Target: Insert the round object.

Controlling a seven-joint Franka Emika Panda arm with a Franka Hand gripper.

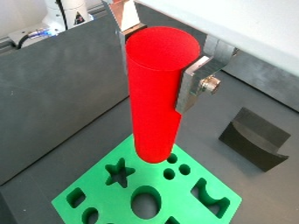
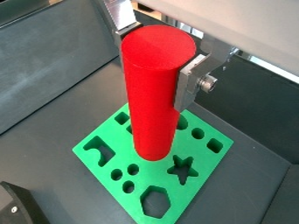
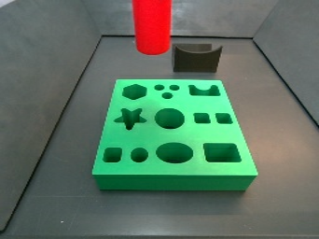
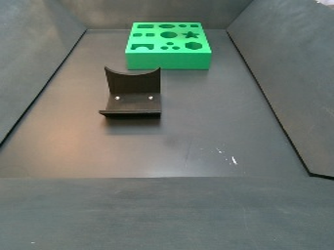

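Note:
My gripper [image 1: 158,66] is shut on the round object [image 1: 155,96], a tall bright red cylinder held upright between the silver fingers [image 1: 194,86]. It also shows in the second wrist view, gripper [image 2: 156,66] and cylinder [image 2: 155,96]. The cylinder hangs above the green board [image 1: 105,188] with cut-out holes, its lower end over the board's middle in the second wrist view, but near a corner in the first. In a side view the cylinder [image 3: 151,23] hangs high over the board's far edge [image 3: 174,179]; the gripper is out of that frame.
The fixture [image 3: 196,58] stands on the dark floor behind the board and shows in a wrist view [image 1: 257,136] and a side view [image 4: 131,93]. The board [image 4: 170,61] lies at the far end of the grey-walled bin.

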